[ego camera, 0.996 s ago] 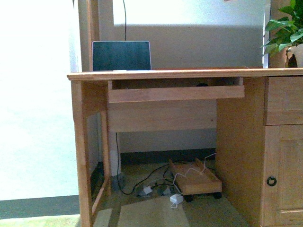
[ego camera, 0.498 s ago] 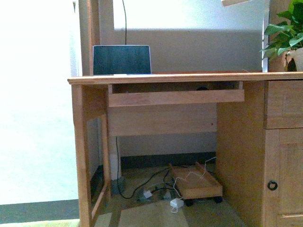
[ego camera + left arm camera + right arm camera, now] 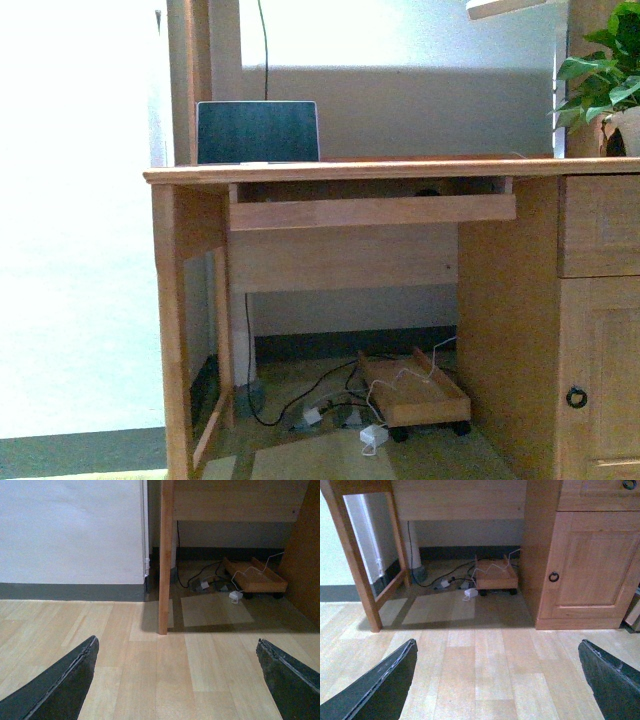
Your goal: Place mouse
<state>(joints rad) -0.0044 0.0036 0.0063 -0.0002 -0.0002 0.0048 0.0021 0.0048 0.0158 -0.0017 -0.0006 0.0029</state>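
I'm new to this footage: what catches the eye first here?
A wooden desk fills the front view, with an open laptop on its left end and a leafy plant at its right. Beneath it, a low wheeled board sits among loose cables on the floor.

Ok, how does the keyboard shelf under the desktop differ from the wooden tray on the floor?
The keyboard shelf hangs under the desktop, square to the camera; the floor tray rests on the floor, turned at an angle. The keyboard shelf is much wider than the floor tray. Both are light wood.
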